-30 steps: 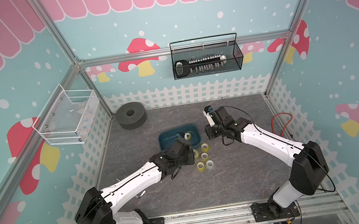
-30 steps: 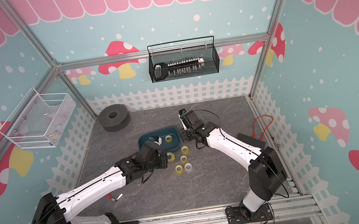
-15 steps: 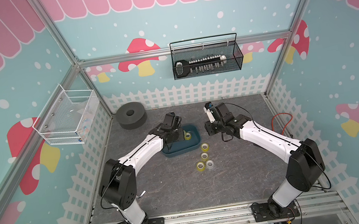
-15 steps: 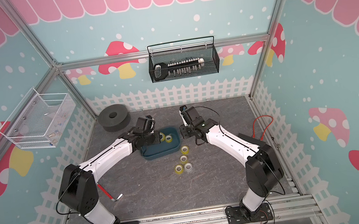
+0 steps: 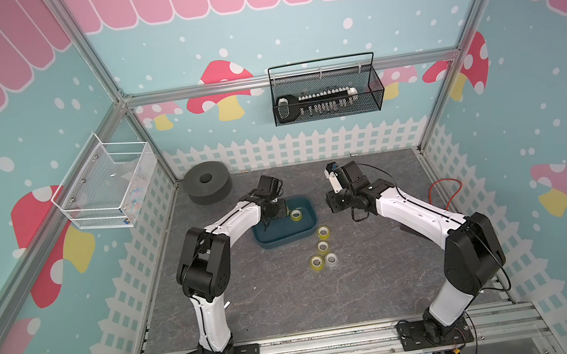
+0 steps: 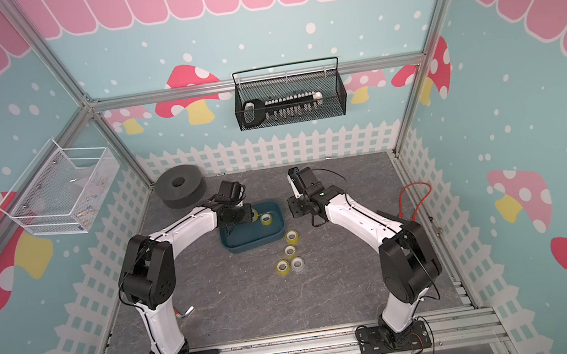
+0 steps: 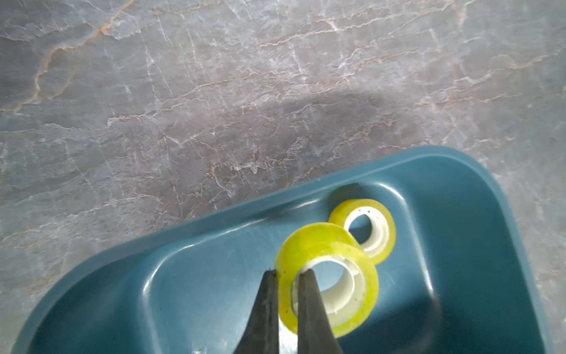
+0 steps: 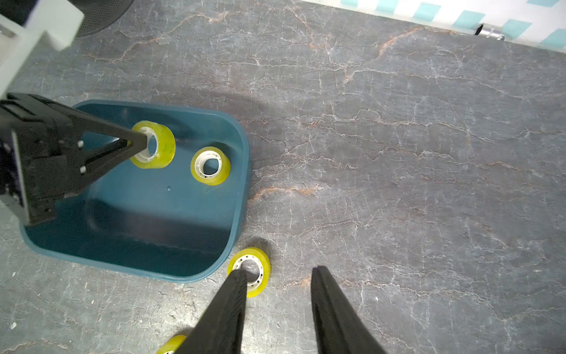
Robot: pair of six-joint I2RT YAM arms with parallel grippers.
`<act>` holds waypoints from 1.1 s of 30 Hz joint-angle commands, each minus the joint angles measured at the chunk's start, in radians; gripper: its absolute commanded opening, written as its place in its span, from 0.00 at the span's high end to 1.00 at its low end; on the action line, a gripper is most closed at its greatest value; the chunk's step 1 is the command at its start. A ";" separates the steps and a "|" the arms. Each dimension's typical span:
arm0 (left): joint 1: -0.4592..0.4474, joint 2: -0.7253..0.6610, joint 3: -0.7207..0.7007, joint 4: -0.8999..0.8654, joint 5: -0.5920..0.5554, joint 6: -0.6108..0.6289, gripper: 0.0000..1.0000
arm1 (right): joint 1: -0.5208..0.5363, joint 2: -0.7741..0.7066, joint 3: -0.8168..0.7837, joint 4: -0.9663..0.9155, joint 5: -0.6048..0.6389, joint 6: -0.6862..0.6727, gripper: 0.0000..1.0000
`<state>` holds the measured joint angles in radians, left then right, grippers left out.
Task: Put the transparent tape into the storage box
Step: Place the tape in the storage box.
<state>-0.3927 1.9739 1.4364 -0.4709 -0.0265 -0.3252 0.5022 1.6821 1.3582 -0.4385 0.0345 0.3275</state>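
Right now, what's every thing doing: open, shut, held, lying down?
Shallow dark teal plastic storage box: upright, open on top.
Pinched yellowish see-through tape roll: held over the box, not yet dropped.
Second yellowish tape roll: lying inside the box.
Four loose tape rolls: flat on the grey marbled table.
Left jaws: shut on the pinched roll's wall.
Right jaws: open, empty.

left arm [image 5: 232,221]: elbow raised above its base, forearm reaching forward and inward | left pincer [image 7: 288,272]: jaws almost together, clamping the wall of a tape roll [image 7: 321,242], one finger inside the core, one outside | right arm [image 5: 414,212]: elbow raised, forearm reaching forward and inward | right pincer [image 8: 280,269]: jaws parted, pointing down
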 commanded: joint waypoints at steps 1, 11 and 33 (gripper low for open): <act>0.008 0.022 0.010 -0.006 -0.007 0.014 1.00 | -0.014 0.018 0.013 0.015 -0.019 -0.014 0.59; 0.009 0.062 0.009 -0.013 -0.023 0.005 1.00 | -0.024 0.033 0.007 0.024 -0.034 -0.016 0.59; 0.004 0.076 0.018 -0.006 -0.044 -0.012 0.65 | -0.029 0.022 -0.020 0.033 -0.042 -0.001 0.59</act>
<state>-0.3912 2.0441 1.4368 -0.4808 -0.0532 -0.3367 0.4774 1.7008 1.3540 -0.4110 -0.0010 0.3225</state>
